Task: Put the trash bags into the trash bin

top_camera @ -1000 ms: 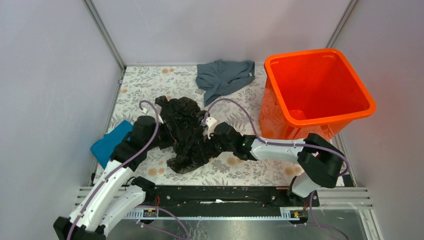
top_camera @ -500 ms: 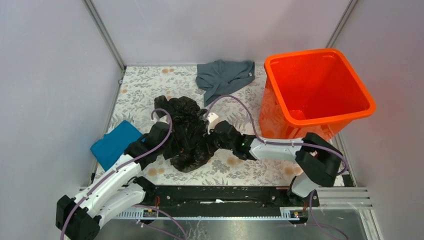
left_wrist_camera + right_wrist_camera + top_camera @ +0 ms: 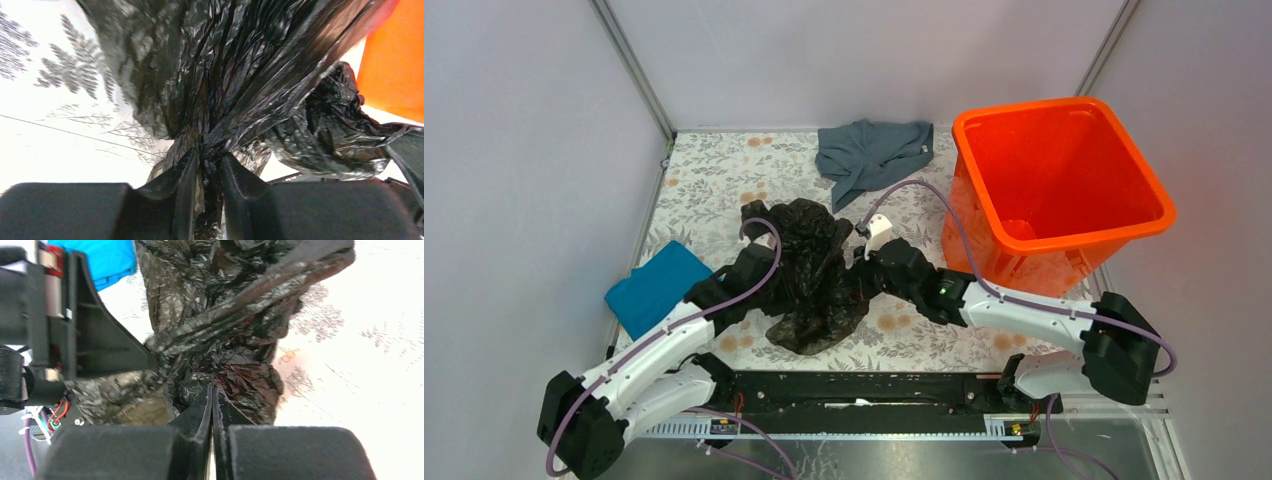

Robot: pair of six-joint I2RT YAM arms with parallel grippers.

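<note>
While left fingers [image 3: 183,195] and right fingers [image 3: 198,416] pinch it | trash bag [image 3: 808,250]: crumpled, glossy black, creased

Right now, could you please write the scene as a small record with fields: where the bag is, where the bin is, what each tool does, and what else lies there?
Bag: black bag, crumpled, over the table between the two arms
Bin: orange bin, upright at the far right
Left tool: left tool, shut on a fold of the black bag
Right tool: right tool, shut on a fold of the black bag
Other things: grey cloth at the far edge, left of the bin; blue cloth at the left edge
Task state: bag not yet in the bin
</note>
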